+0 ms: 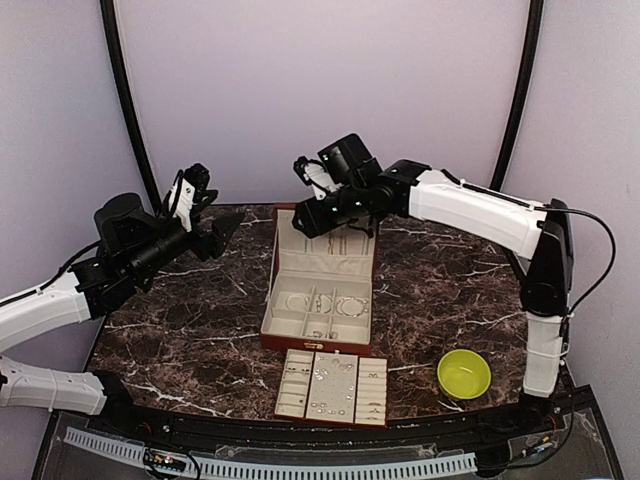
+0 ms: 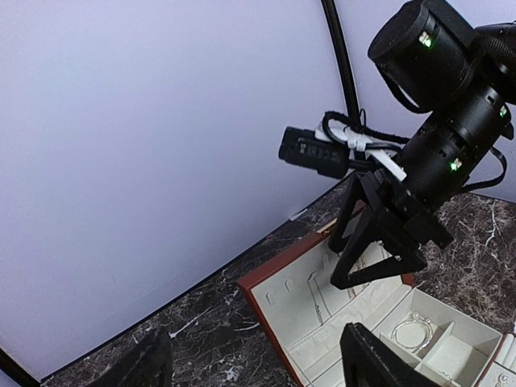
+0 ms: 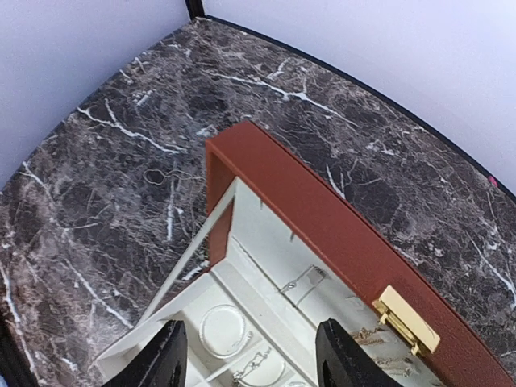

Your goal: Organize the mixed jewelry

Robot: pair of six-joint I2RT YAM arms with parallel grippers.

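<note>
Right gripper (image 3: 251, 339) over box lid (image 3: 322, 234), jaws spread, empty. Left gripper (image 2: 256, 347) raised frame-left, jaws spread. Silvery chain loop (image 3: 160, 175) lies loose on surface (image 3: 322, 121).

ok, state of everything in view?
box: open, lid upright
tray: flat before the box, pieces in it
bowl: upright, empty
chain: loose on table, outside box
left gripper: open, holding nothing
right gripper: open above the box

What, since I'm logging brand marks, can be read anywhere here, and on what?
None readable in any view.
The reddish-brown box, the compartment tray and the yellow-green bowl show no print.
Any marking on the right arm's wrist camera is too blurred to read.
</note>
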